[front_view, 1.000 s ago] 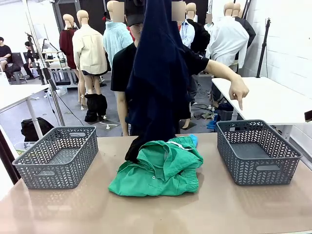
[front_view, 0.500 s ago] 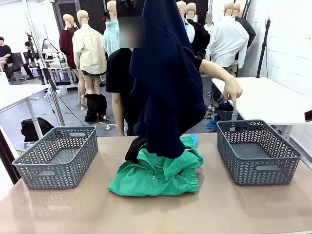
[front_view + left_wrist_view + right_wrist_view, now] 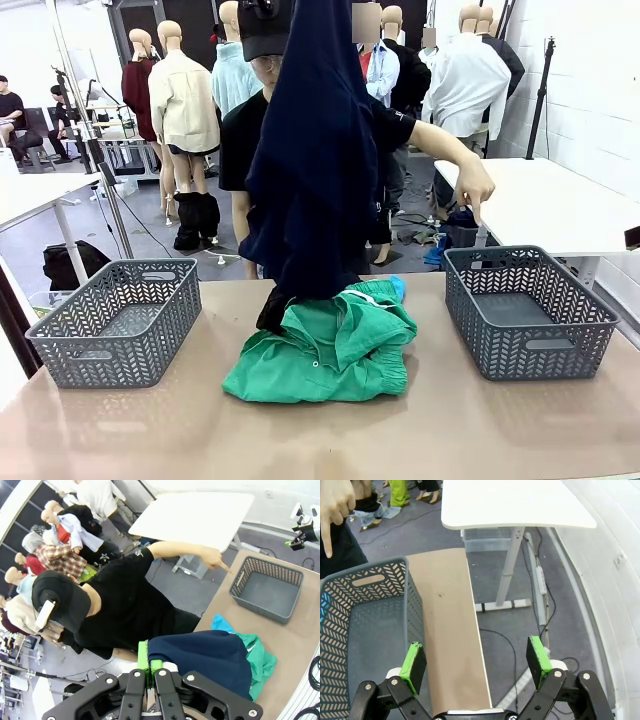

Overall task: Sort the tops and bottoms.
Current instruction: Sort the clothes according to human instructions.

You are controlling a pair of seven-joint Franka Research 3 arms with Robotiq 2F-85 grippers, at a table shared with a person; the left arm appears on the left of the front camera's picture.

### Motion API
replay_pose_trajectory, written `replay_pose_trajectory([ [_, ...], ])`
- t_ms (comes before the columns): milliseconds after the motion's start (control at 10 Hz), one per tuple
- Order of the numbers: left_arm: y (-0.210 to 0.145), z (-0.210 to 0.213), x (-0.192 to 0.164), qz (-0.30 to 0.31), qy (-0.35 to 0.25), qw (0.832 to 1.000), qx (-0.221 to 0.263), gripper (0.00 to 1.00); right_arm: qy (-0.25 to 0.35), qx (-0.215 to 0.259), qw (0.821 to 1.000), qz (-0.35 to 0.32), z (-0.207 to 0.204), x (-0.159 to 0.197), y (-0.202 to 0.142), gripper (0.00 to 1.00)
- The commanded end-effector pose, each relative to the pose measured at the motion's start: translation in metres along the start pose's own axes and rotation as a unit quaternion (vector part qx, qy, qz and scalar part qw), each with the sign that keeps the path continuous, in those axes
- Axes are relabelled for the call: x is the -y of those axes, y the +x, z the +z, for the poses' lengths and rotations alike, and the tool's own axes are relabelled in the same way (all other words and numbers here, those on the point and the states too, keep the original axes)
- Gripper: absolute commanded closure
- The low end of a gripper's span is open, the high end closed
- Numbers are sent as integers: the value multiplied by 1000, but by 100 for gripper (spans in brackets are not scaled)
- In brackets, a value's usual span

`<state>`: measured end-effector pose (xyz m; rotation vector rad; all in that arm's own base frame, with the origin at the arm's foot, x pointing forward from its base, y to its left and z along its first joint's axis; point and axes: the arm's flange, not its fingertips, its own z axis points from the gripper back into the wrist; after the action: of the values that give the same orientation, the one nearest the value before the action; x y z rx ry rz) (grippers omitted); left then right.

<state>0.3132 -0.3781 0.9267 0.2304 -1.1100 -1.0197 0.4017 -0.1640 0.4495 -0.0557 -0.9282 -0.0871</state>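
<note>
The navy garment [image 3: 320, 150] hung long and limp above the middle of the table [image 3: 300, 440], and its lower end reached down to the pile of the other clothes. In the left wrist view the left gripper [image 3: 149, 662] was closed on a bunched part of the navy garment [image 3: 210, 655] near its top, with the cloth pinched between the green pads. The cloth looked soft and light, so I judged that it would swing and drag, not keep any shape. A hold on a thick fold or a waistband would be safer than on one thin layer, which could slip out.

Under it lay the green garment [image 3: 330, 345], with a black garment [image 3: 272, 308] at its left back corner and a bit of the blue shirt [image 3: 398, 288] behind on the right. A grey left basket [image 3: 150, 330] and a grey right basket [image 3: 530, 350] stood at the two sides. The person's hand [image 3: 478, 190] pointed down with one finger at the right basket. The right gripper [image 3: 477, 660] stood wide open and empty, above the table edge just beside that basket.
</note>
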Motion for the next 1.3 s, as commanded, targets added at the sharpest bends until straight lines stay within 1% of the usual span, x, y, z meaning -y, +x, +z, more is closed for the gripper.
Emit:
replay_pose_trajectory([
  [0, -1, 4, -3, 1, 4, 1000, 1, 100, -2, -2, 1000, 2, 2, -1, 1, 0],
  [200, 0, 0, 0, 0, 0, 1000, 0, 100, -2, -2, 1000, 2, 2, -1, 1, 0],
  [300, 29, -26, 12, 11, 20, 999, 24, 100, -2, -2, 1000, 2, 2, -1, 1, 0],
  [400, 63, -50, 29, 5, 2, 998, 69, 100, -2, -2, 1000, 2, 2, -1, 1, 0],
  [500, 97, -73, 49, -1, 1, 994, 105, 100, -2, -2, 1000, 2, 2, -1, 1, 0],
  [600, 129, -102, 68, -7, -3, 993, 119, 100, -2, -2, 1000, 2, 2, -1, 1, 0],
  [700, 150, -125, 83, -3, -20, 991, 133, 100, -2, -2, 1000, 2, 2, -1, 1, 0],
  [800, 178, -156, 100, -3, -9, 989, 147, 100, -2, -2, 1000, 2, 2, -1, 1, 0],
  [900, 200, -178, 115, 0, -18, 985, 171, 100, -2, -2, 1000, 2, 2, -1, 1, 0],
  [1100, 236, -215, 128, 18, 13, 975, 222, 100, -2, -2, 1000, 2, 2, -1, 1, 0],
  [1200, 255, -232, 132, 12, 44, 970, 237, 100, -2, -2, 1000, 2, 2, -1, 1, 0],
])
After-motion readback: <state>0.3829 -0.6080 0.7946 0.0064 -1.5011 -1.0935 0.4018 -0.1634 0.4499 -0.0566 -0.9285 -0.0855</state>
